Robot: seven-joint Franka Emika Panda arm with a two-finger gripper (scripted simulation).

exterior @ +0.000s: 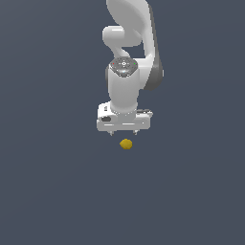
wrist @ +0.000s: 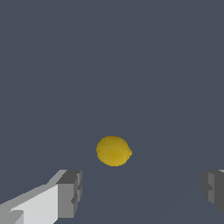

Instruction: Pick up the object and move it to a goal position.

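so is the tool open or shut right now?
Open. In the wrist view the tool has its two fingers far apart, the gap much wider than the lemon, which lies free beyond them.

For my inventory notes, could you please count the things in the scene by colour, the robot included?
Yellow: 1, the small lumpy mustard-yellow lemon
White: 1, the white robot arm with its open pincer
Total: 2
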